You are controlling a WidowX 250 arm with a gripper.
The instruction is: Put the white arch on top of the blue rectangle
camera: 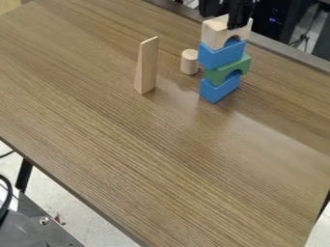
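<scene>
My black gripper (240,15) is at the top edge of the view, right of centre, over the back right part of the white arch (213,34). The pale, wood-coloured arch sits at the top of a stack, on the upper blue rectangle (220,56), its cut-out facing down. Below that blue block come a green arch (222,73) and another blue block (219,89) on the table. Part of the white arch's upper side is hidden behind the gripper.
On the wooden table (148,159), a small upright wooden cylinder (189,62) stands just left of the stack. Farther left, a tall, narrow wooden wedge (147,66) stands on end. The table's back edge runs behind the stack.
</scene>
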